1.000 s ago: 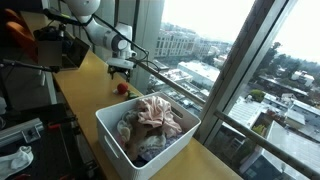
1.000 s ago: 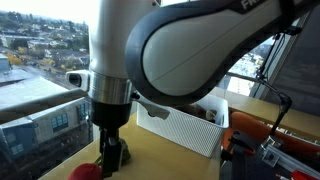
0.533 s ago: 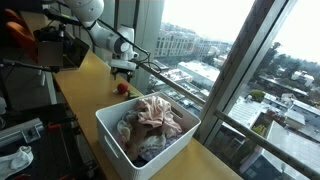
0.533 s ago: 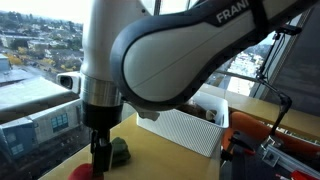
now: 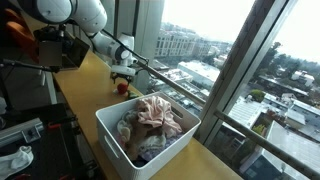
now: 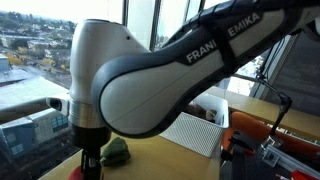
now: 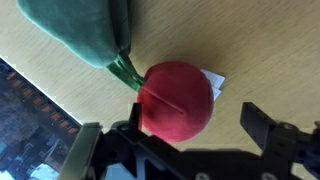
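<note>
A red round plush toy [image 7: 176, 97] with a white tag lies on the wooden counter, next to a green plush toy [image 7: 85, 28]. In the wrist view my gripper [image 7: 190, 128] is open just above the red toy, which sits between the fingers toward the left one. In an exterior view the gripper [image 5: 123, 75] hangs over the red toy [image 5: 122, 88] at the far end of the counter. In an exterior view the arm fills the picture; the green toy [image 6: 117, 150] shows beside the gripper [image 6: 90, 162].
A white basket [image 5: 112, 135] full of cloths and soft toys stands on the counter near the window; it also shows in an exterior view [image 6: 195, 130]. A window rail runs along the counter edge. Equipment stands on the side away from the window.
The arm has swung and come lower over the red toy. The green toy has come out from behind the gripper in an exterior view.
</note>
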You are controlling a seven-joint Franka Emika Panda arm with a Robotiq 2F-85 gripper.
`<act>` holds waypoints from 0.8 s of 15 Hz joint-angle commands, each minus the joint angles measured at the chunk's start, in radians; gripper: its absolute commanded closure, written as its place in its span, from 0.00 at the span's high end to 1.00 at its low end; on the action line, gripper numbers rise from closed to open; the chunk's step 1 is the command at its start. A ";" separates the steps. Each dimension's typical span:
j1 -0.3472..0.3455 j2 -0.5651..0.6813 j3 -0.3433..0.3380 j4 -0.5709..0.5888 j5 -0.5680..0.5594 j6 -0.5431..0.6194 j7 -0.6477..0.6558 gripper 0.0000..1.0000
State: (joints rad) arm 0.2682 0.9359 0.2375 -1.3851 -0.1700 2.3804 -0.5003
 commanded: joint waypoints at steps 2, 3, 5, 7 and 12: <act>0.006 0.081 0.003 0.098 -0.011 -0.045 -0.013 1.00; 0.005 0.091 0.003 0.108 -0.011 -0.047 -0.014 1.00; 0.006 0.110 0.002 0.124 -0.011 -0.051 -0.013 1.00; 0.005 0.122 -0.002 0.134 -0.011 -0.053 -0.010 0.74; -0.008 0.118 -0.004 0.123 -0.009 -0.054 -0.010 0.36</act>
State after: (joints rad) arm 0.2657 1.0444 0.2334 -1.2882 -0.1709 2.3532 -0.5015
